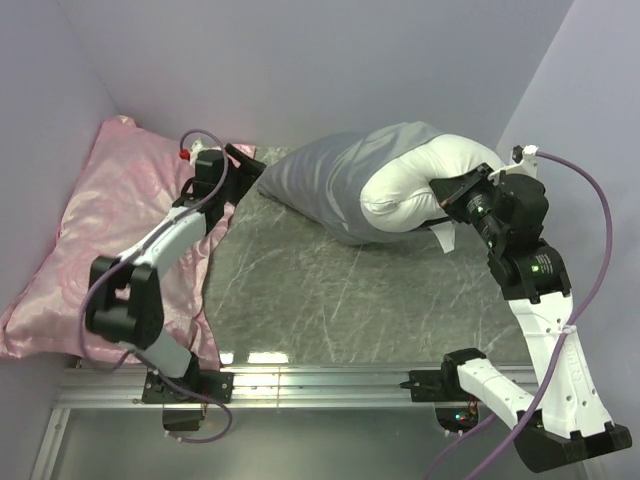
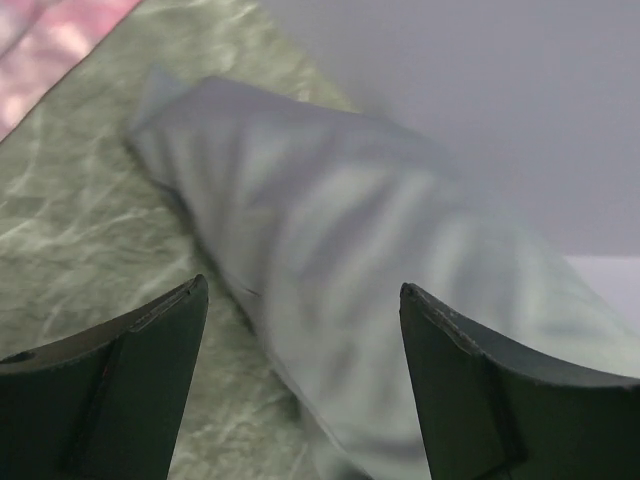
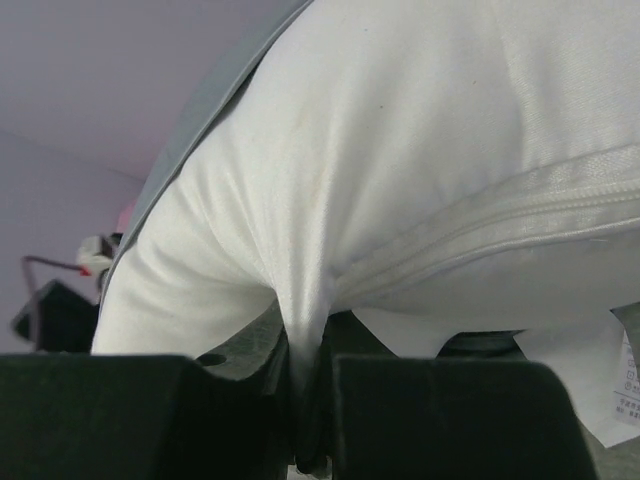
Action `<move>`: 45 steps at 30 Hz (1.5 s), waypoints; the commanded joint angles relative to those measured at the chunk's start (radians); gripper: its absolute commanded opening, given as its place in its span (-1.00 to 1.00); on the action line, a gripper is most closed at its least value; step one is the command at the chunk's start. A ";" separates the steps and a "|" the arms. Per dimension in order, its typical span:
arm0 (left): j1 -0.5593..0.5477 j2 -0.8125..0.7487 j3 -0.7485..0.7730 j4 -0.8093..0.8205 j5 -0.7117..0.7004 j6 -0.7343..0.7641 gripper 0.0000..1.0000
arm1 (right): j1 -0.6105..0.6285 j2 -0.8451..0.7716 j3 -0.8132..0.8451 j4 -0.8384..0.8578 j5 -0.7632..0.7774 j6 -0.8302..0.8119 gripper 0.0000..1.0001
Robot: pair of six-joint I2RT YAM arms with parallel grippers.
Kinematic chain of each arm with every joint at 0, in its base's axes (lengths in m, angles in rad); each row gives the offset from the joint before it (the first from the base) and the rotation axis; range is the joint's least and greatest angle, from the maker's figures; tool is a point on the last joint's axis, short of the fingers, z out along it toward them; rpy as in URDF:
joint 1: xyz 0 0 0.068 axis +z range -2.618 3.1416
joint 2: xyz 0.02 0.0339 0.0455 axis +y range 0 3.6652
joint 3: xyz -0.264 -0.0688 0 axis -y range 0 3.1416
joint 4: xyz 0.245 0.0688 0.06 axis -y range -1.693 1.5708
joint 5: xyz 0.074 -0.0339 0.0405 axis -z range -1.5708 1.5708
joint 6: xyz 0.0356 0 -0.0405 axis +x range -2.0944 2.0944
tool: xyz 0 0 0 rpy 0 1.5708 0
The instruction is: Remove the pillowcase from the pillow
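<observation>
Judging the limp, slippery silver-grey pillowcase (image 1: 325,185) just ahead of my spread left claw (image 2: 300,300), I'd pinch its closed end there while my right claw (image 3: 305,410) clamps a fold of the soft white pillow (image 3: 420,150).

The left arm (image 1: 165,235) reaches forward, elbow bent; left gripper (image 1: 243,158) fingers stand wide apart. The right arm (image 1: 545,330) is upright; right gripper (image 1: 447,192) fingers are pinched on the pillow (image 3: 400,180).
</observation>
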 commanded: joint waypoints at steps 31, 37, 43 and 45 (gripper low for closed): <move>0.018 0.667 0.336 0.220 0.060 -0.565 0.25 | -0.037 -0.056 0.132 0.097 -0.022 0.011 -1.00; 0.019 0.656 0.321 0.171 0.049 -0.561 -0.20 | -0.039 -0.044 0.198 0.074 -0.022 -0.001 -1.00; 0.024 0.657 0.359 0.107 0.049 -0.521 -0.79 | -0.040 -0.046 0.254 0.046 -0.005 -0.021 -1.00; 0.027 0.659 0.390 0.076 0.040 -0.496 -0.91 | -0.040 -0.046 0.287 0.030 -0.005 -0.024 -1.00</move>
